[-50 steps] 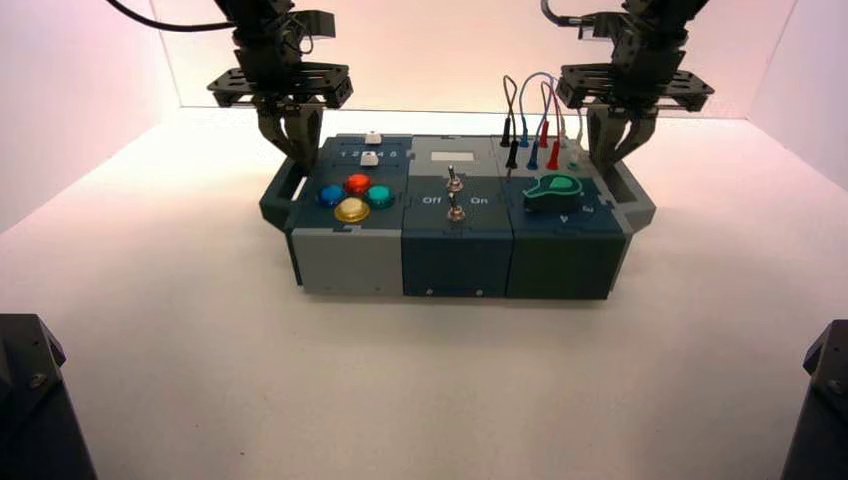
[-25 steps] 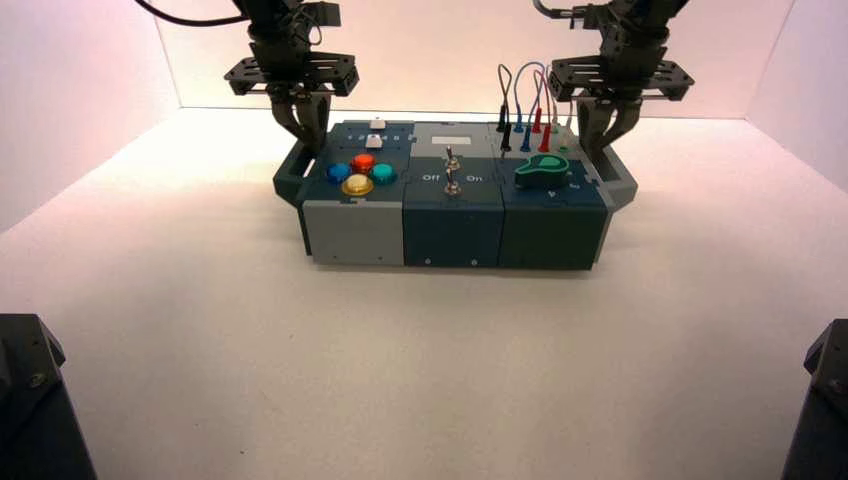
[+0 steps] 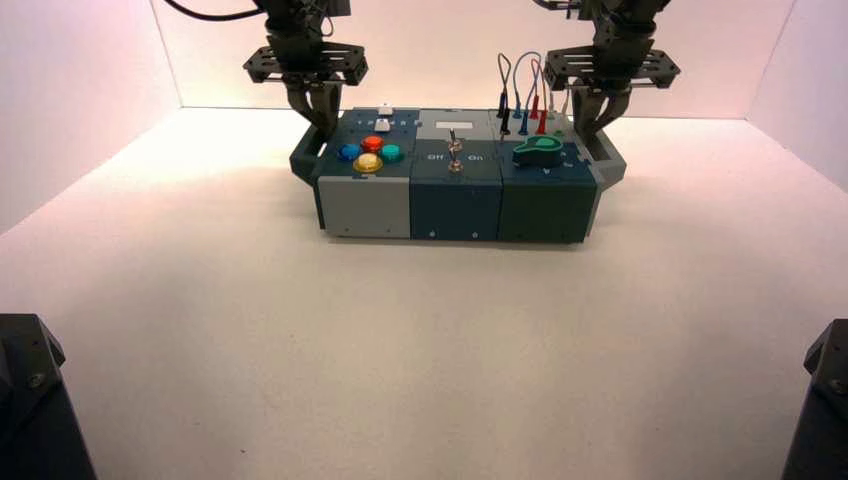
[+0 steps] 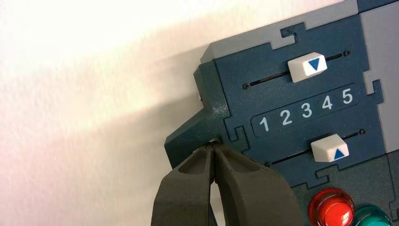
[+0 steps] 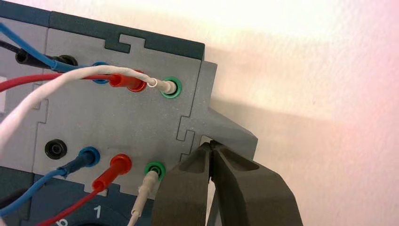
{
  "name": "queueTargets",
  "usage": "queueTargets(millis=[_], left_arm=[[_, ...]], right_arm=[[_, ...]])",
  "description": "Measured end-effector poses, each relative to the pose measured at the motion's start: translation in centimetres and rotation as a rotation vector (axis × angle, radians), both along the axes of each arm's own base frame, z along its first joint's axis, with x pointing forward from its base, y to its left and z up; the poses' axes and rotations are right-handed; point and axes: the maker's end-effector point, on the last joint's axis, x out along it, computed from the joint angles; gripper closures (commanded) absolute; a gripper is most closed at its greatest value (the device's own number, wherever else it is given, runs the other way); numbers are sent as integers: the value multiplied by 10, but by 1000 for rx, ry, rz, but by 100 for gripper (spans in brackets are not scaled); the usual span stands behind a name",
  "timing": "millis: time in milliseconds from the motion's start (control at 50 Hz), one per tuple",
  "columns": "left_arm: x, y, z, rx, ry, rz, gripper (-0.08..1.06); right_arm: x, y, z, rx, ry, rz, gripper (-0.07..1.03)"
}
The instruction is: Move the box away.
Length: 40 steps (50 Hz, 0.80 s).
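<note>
The box [image 3: 455,200] stands far back on the white table, with its light-grey front panel [image 3: 364,210] at the left. It carries coloured round buttons [image 3: 370,152], toggle switches [image 3: 453,150], a green knob [image 3: 538,152] and looped wires [image 3: 525,85]. My left gripper [image 3: 322,125] is shut, and its tips sit in the opening of the box's left handle [image 4: 188,136], shown in the left wrist view [image 4: 214,146]. My right gripper [image 3: 590,130] is shut, and its tips sit in the right handle [image 5: 230,129], shown in the right wrist view [image 5: 210,145].
The white back wall [image 3: 450,60] rises a short way behind the box, and side walls [image 3: 70,100] close in the table. Dark arm bases sit at the near left corner [image 3: 30,400] and the near right corner [image 3: 822,400].
The box has slid away from me toward the back wall. Both shut grippers have moved with it, staying at its side handles.
</note>
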Motion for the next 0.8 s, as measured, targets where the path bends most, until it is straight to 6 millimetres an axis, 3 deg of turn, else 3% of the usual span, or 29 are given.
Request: queueTargets(millis=[220,560,800], left_arm=[[9,-1,3,-1,5,-1,101],[2,0,9,8,25,-24,101],[2,-2,47,-10,-32,-33,101]], right_arm=[[9,0,2,-5,1,3,99],[-2,-1,13,-12,38,9,99],[-9,-2,39,-8,11,11,99]])
